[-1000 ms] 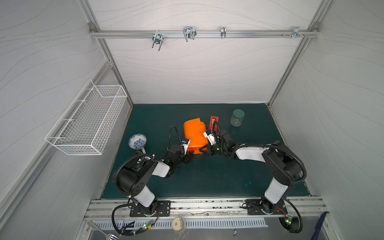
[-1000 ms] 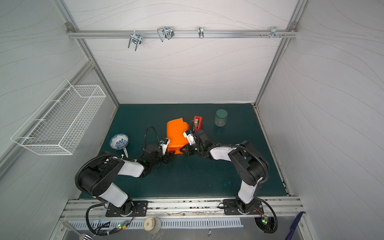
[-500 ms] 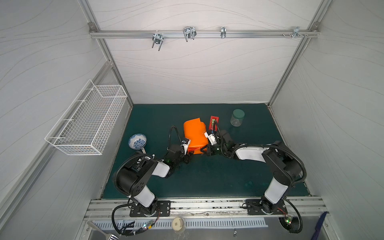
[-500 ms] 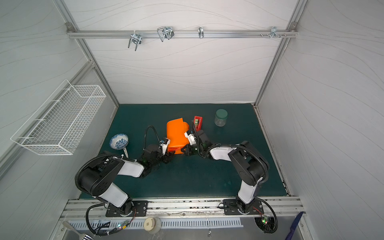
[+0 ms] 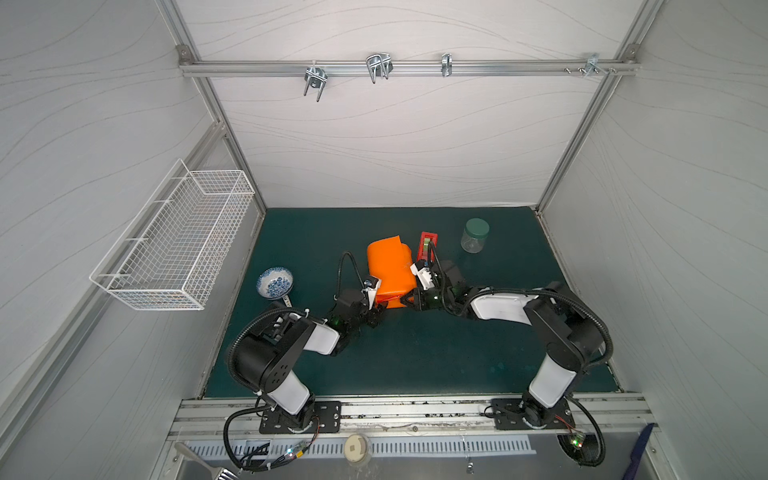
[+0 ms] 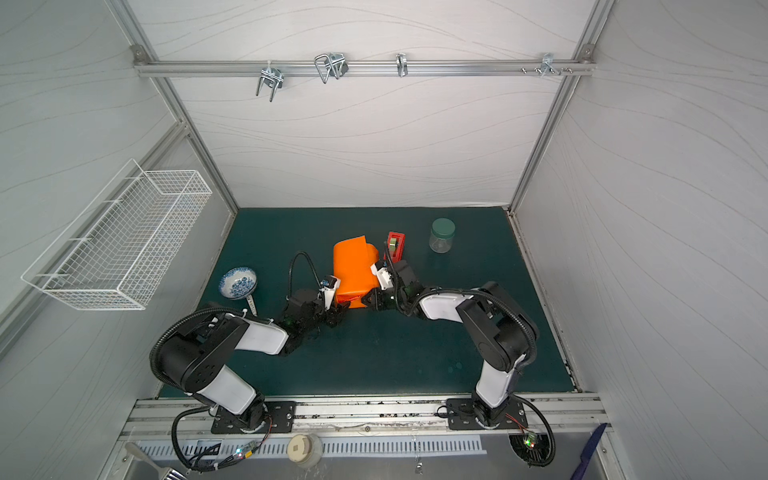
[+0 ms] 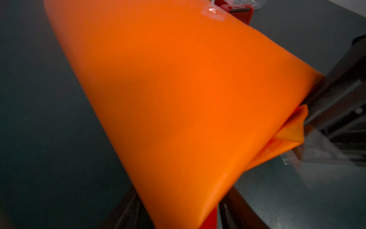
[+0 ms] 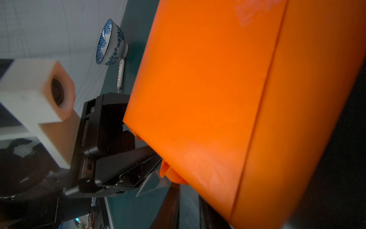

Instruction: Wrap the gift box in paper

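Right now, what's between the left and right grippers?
The near end of the orange paper, wrapped round a boxy shape, fills the gap between the left gripper and the right gripper. Both top views show it.

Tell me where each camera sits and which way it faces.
Top views: above the robot's base, looking down at the mat; both arms show, left claw and right claw flanking the paper.
Left wrist: low beside the paper, facing the tape dispenser; own fingers at the frame edge.
Right wrist: opposite side, facing the bowl and left claw.
Shared: both wrist views show the paper and the other arm's claw.
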You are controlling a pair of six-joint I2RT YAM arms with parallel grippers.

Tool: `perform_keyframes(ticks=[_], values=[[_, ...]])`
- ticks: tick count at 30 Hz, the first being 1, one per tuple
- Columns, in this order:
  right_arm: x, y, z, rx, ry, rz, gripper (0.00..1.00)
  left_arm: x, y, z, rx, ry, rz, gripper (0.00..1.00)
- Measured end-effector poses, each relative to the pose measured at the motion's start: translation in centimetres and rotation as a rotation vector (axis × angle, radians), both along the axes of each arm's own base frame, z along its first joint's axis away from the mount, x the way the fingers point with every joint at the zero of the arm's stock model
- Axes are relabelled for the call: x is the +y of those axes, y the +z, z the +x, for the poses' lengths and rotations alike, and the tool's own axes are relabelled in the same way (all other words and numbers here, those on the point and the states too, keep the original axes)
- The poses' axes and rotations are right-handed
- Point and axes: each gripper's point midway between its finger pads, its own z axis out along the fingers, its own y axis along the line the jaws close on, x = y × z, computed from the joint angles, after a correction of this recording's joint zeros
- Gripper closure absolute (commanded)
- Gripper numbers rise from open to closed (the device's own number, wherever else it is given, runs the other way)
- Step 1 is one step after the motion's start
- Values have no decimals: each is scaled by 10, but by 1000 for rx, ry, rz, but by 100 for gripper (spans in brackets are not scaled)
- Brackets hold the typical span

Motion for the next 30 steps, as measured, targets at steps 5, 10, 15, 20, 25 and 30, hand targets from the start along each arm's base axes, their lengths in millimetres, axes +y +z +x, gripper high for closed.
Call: perform_keyframes(ticks=[5, 10, 15, 20, 25, 30], values=[[1, 3, 4, 11, -30, 4, 75, 0, 0, 0, 0, 0, 0, 41], [6, 11, 10, 16, -63, 11, 70, 0, 0, 0, 0, 0, -1, 41], [7, 9, 11, 40, -92, -1, 67, 0, 0, 0, 1, 0, -1, 41], [1, 4, 11, 59, -121, -33, 63, 1, 0, 0, 1, 2, -1, 41], [-4, 8, 12, 52, -146, -49, 62, 1, 0, 1, 1, 5, -2, 41], [-8, 12, 12, 39, -157, -56, 61, 1, 0, 1, 2, 6, -4, 41]])
